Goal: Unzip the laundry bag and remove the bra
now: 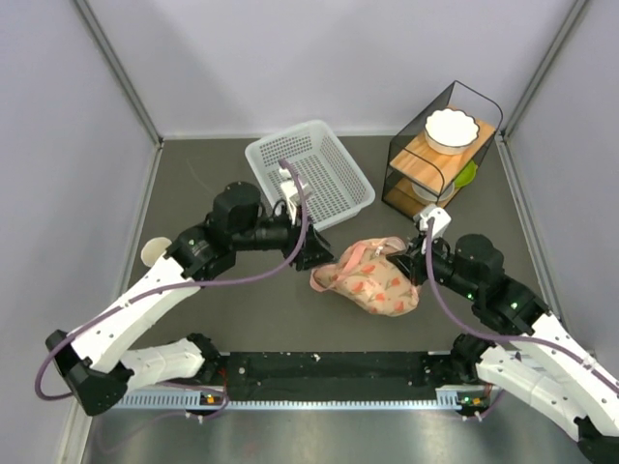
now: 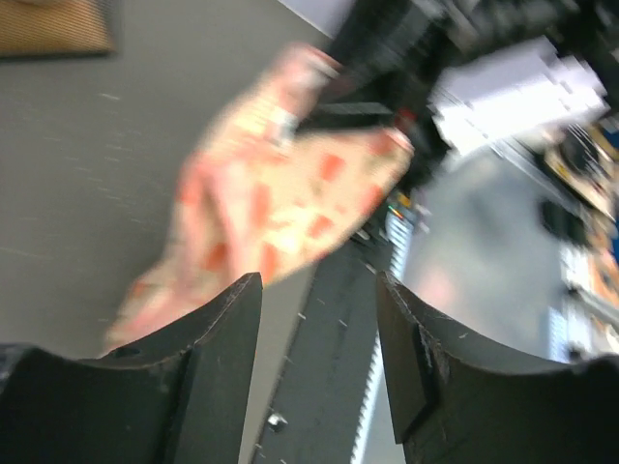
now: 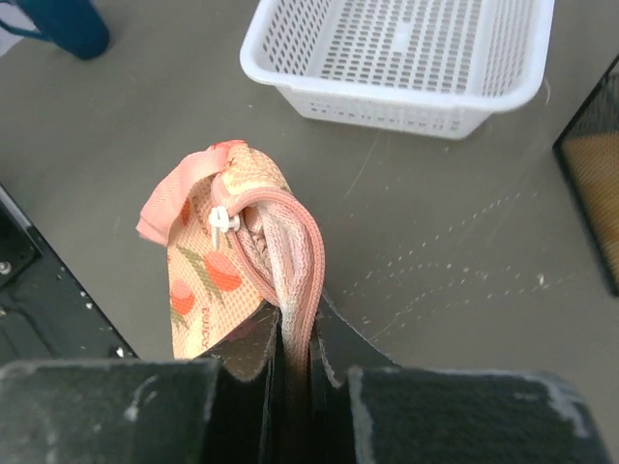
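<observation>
— Where is the soft beige-pink fabric laundry bag [image 1: 370,282] with red-orange prints?
— Centre-right, held up above the dark grey table [image 1: 261,324], with bare tabletop in front of it. The white perforated plastic basket [image 1: 309,174] sits behind, near but apart.
— And the arms?
— The right gripper [image 3: 295,338] reaches in from the right, clamped on the bag's pink trim. The left gripper [image 2: 319,290], its arm bent inward, sits just beside the bag's left end, jaws parted, holding nothing.

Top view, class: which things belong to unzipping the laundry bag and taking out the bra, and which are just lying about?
In the job: laundry bag; right gripper, shut on its trim; left gripper, open. Bra not visible.
Lying about: white basket; wire rack; white bowl; pale cup.
</observation>
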Tool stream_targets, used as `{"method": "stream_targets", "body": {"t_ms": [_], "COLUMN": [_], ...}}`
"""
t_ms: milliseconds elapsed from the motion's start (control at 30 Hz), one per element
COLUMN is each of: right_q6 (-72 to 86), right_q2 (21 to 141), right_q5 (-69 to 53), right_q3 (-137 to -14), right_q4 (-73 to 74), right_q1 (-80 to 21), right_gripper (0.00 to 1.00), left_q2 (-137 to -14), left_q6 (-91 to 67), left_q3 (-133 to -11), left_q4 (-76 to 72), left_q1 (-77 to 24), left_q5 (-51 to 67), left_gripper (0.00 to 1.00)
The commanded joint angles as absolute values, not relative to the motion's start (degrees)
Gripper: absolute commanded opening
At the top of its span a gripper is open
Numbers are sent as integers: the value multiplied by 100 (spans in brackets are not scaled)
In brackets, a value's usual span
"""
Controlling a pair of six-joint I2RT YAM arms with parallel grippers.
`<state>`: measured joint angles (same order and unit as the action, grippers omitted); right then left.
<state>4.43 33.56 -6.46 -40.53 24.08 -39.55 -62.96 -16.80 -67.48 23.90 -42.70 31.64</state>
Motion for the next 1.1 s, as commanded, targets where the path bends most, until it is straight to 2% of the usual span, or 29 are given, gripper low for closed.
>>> {"method": "stream_targets", "body": {"t_ms": [0, 100, 200, 300, 467, 533, 600, 667, 967, 1067], "right_q6": [1660, 1801, 1810, 1819, 1784, 1732, 1723, 1723, 1749, 1758], "right_q2": [3725, 3893, 4008, 3955, 3499, 3358, 3244, 3208, 3287, 3384], "right_q5": [-247, -132, -228, -281, -465, -562, -738, -844, -756, -782], "right_q3": [-4491, -4614, -4737, -4781, -4720, -4702, -4685, -4667, -4623, -4658], "right_q4": [2487, 2575, 2610, 2680, 2742, 2812, 2865, 2927, 2979, 2979], "right_q1": [-4008, -3999, -3999, -3999, -3999, -3999, -3999, -3999, -3999, -3999], "right_gripper": [0, 0, 0, 0, 0, 0, 0, 0, 0, 0], "left_q2": [-6362, -6774, -7345, -7488, -7173, -7041, -6795, -6558, -6003, -6204], "left_q6": [-1934, -1670, -2038, -2152, -2356, -2452, -2566, -2601, -2277, -2048], "left_q3": [-5856, -5792, -5923, -6091, -5871, -5889, -5941, -5941, -6214, -6319], "left_q4": [1654, 1478, 1213, 1363, 1081, 1099, 1055, 846, 1634, 2117], "left_q1": [-4762, -5571, -5687, -5503, -4440, -4124, -4052, -4060, -5176, -5519], "left_q5": [5032, 4932, 4563, 3694, 2927, 2007, 1131, 1045, 641, 319], "left_gripper": [56, 62, 61, 64, 68, 70, 73, 73, 70, 78]}}
